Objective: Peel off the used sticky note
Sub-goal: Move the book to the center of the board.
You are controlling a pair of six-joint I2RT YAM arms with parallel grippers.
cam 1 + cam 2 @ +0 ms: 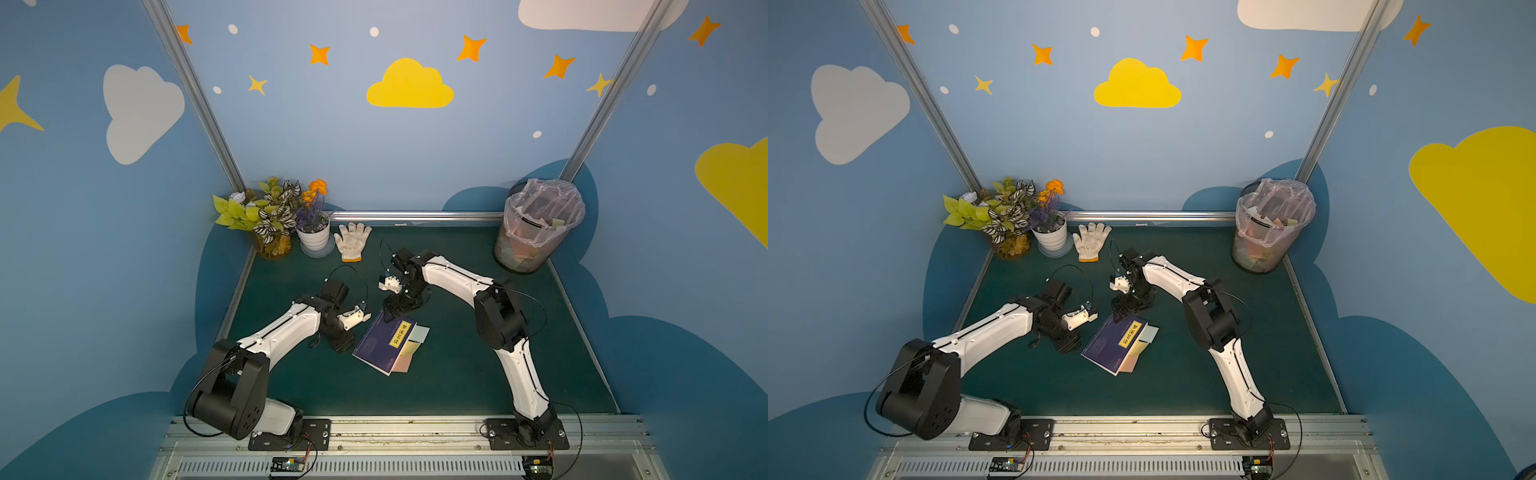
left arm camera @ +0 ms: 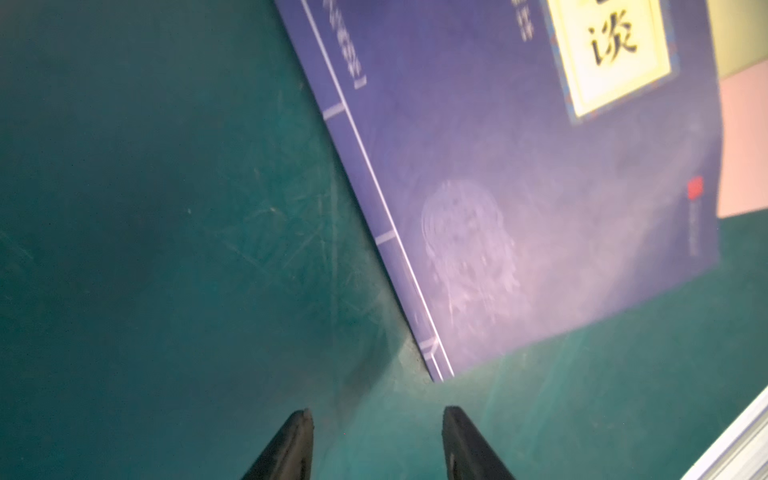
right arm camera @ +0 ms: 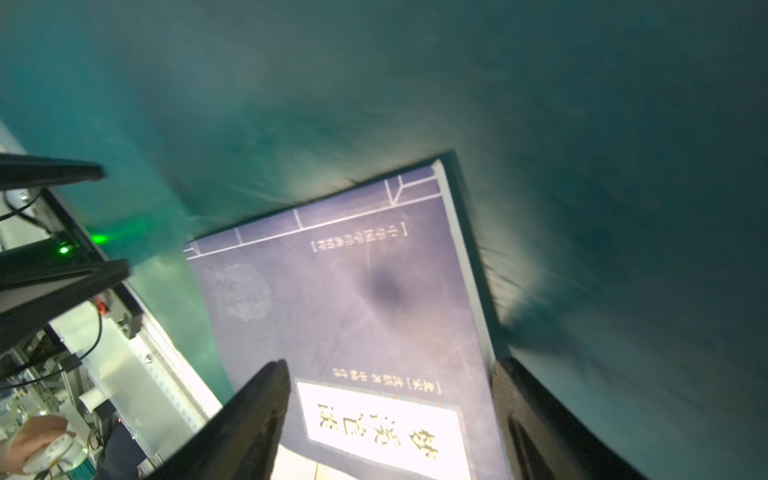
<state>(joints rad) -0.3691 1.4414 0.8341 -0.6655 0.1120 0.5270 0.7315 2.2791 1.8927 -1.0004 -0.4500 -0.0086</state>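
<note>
Yellow sticky note (image 1: 409,346) poking from page edge of purple book (image 1: 380,343), right claw (image 3: 388,365) wide open, empty, above cover, left claw (image 2: 378,412) half open, empty, off spine corner; could drag book or tear note if pulled without hold-down.

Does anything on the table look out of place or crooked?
The purple book lies askew, with pastel sticky notes poking out unevenly past one side. A single white glove lies by the flower pot. Nothing looks spilled or damaged.
</note>
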